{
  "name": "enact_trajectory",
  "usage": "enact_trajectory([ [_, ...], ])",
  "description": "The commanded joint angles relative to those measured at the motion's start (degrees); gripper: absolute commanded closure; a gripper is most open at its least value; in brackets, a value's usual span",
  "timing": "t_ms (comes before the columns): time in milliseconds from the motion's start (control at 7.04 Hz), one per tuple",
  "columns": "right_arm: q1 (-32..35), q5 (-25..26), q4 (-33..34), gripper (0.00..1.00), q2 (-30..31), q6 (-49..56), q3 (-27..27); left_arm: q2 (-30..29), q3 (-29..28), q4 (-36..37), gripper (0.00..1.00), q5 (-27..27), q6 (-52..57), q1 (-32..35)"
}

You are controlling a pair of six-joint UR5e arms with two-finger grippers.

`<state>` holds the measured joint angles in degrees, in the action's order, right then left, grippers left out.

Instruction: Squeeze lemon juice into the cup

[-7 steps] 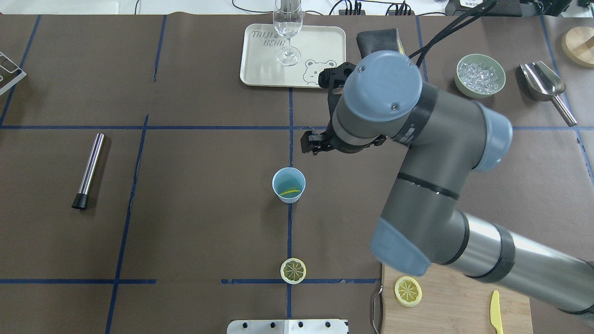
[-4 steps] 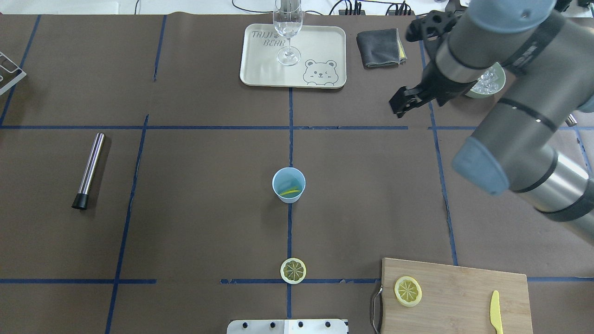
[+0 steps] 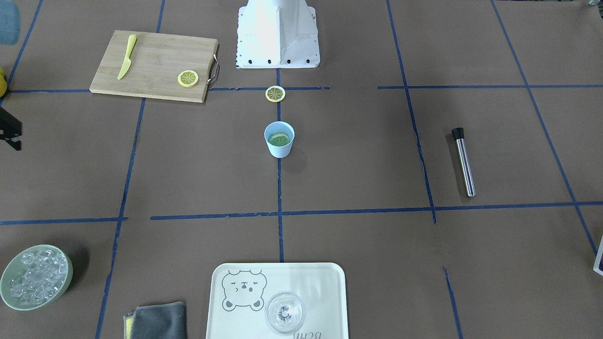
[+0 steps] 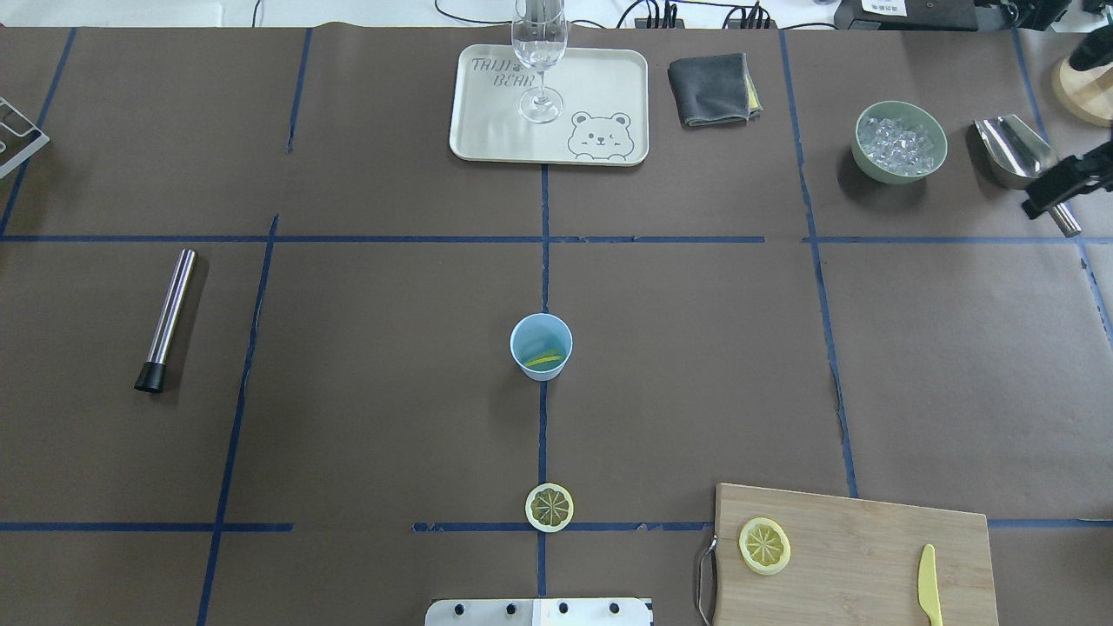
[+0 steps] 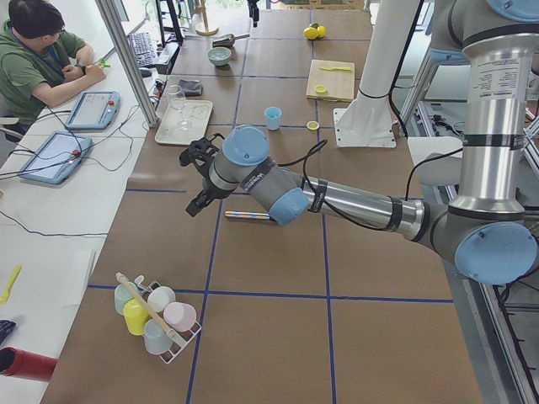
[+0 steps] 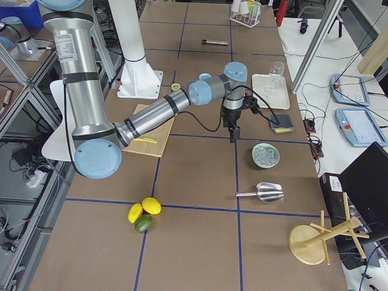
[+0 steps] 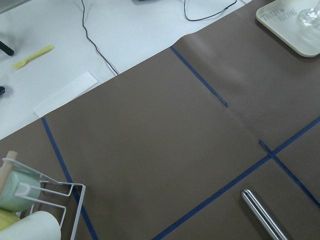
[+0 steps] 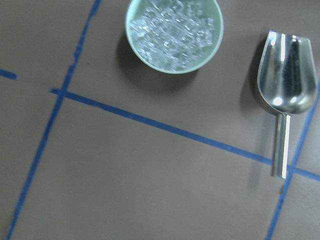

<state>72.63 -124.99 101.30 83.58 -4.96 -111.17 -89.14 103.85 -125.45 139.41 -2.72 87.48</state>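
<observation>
cup (image 4: 541,346) upright at table centre on the blue tape line, lemon slice (image 3: 279,138) lying inside. right gripper (image 6: 233,134) above the scoop (image 8: 286,75) (empty, open or closed unreadable). left gripper (image 5: 195,204) over bare paper, likewise empty, open or closed unreadable

Three lemon slices (image 4: 549,507) (one inside the cup (image 3: 279,149)); one glass (image 4: 540,43); one bowl (image 4: 899,179).

Pale-blue cup (image 3: 279,150) stands upright at table (image 3: 377,155) centre, lemon slice (image 3: 279,138) inside.
</observation>
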Motion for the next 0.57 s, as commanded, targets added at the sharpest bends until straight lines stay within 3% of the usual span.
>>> enact_trajectory([
  [0,9.68,-1.92,0.03,0.0,9.72,11.27,0.43,-0.07,0.99,-2.43,0.0,-3.92,-14.04,-9.46],
  [142,13.64,-2.1,0.03,0.0,13.33,11.63,0.42,0.11,1.26,-2.44,0.0,-12.84,-20.51,-14.92],
  [426,14.73,-4.03,0.03,0.0,15.91,11.55,0.42,0.11,-0.22,-2.52,0.06,-19.85,-35.35,-22.84],
])
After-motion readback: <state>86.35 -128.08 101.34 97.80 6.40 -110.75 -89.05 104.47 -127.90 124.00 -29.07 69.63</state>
